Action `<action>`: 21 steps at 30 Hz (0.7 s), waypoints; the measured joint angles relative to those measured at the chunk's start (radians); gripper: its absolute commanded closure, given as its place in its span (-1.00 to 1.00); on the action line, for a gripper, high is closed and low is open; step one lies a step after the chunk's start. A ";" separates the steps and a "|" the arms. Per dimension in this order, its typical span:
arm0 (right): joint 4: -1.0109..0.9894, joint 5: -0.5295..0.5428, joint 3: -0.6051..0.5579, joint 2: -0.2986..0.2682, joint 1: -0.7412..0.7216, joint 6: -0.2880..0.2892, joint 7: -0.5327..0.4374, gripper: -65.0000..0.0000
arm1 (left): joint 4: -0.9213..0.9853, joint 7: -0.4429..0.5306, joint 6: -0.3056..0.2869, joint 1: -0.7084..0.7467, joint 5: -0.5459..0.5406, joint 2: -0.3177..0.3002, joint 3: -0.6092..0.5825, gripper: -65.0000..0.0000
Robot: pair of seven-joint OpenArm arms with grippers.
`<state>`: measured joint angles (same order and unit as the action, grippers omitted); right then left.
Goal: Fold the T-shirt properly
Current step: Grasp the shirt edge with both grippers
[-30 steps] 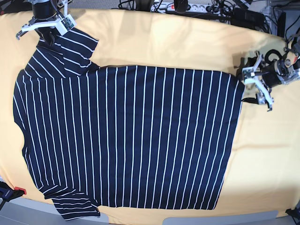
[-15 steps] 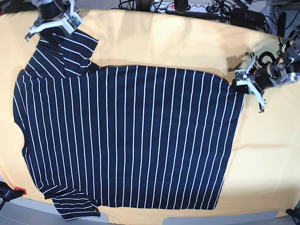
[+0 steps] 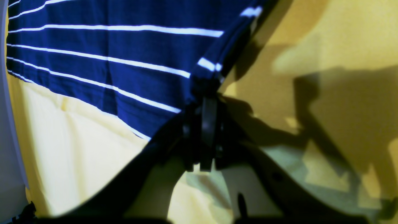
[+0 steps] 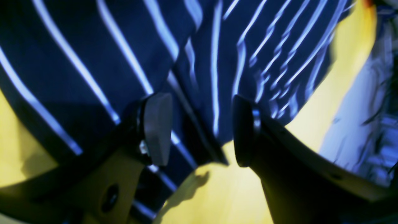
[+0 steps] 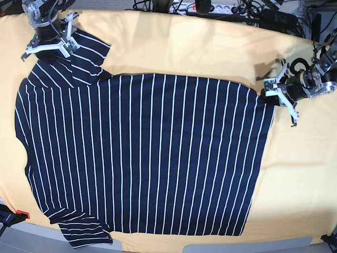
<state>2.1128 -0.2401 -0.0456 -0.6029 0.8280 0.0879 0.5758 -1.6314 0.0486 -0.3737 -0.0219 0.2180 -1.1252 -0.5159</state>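
Note:
The dark navy pinstriped T-shirt [image 5: 147, 153] lies flat on the yellow cloth [image 5: 184, 47], collar side at the left, hem at the right. My left gripper [image 5: 273, 98] is at the hem's far corner. In the left wrist view it [image 3: 203, 99] is shut on that corner of the T-shirt [image 3: 108, 46], which bunches at the jaws. My right gripper [image 5: 48, 44] is over the far sleeve at the top left. In the right wrist view it [image 4: 200, 127] is open, its pads [image 4: 157, 124] on either side of the sleeve's edge on the T-shirt [image 4: 93, 46].
A power strip and cables [image 5: 205, 8] run along the table's far edge. A red clamp [image 5: 15, 215] sits at the front left corner. The grey table edge [image 5: 237, 246] shows at the front. The yellow cloth extends to the right of the hem.
My right gripper has shifted left and down over the far sleeve. My left gripper has closed on the hem's far corner and now holds still there.

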 measured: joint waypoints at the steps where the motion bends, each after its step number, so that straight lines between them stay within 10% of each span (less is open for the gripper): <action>1: -0.007 0.006 0.004 0.000 0.000 0.000 0.000 0.10 | 0.000 0.000 0.000 0.000 0.000 0.000 0.000 1.00; 5: -0.028 0.014 0.008 0.000 0.000 -0.001 0.000 0.35 | 0.000 0.000 0.000 0.000 0.000 0.000 0.000 1.00; 15: -0.031 0.101 0.017 -0.001 -0.035 0.044 0.022 0.12 | 0.000 0.001 0.000 0.000 0.000 0.000 0.000 1.00; 21: -0.031 0.155 0.022 -0.001 -0.053 0.047 0.026 0.45 | 0.000 0.000 0.000 0.000 0.000 0.000 0.000 1.00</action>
<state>2.0819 -0.0853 -0.0235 -0.6037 0.7753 0.1349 0.6022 -1.6314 0.0486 -0.3740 -0.0219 0.2180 -1.1255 -0.5159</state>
